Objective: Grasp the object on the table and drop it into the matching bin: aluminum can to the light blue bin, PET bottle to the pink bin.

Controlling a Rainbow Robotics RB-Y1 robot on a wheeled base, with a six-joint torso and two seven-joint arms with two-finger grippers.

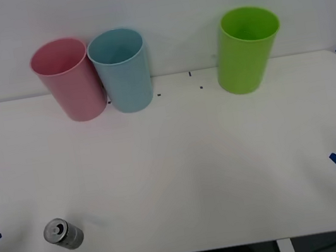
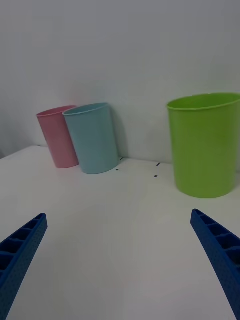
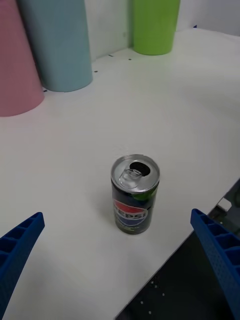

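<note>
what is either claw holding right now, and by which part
Nothing is held. The left claw is open with the aluminum can standing untouched on the table ahead of it; the right claw is open too.

Can: small dark metal drinks can with a shiny silver top and opened pull-tab, standing upright near the front left edge.
Table: large white rectangular tabletop with rounded corners.
Light blue bin: tall tapered plastic cup, upright at the back, touching the pink one.
Pink bin: tall tapered plastic cup, upright, leftmost.
</note>
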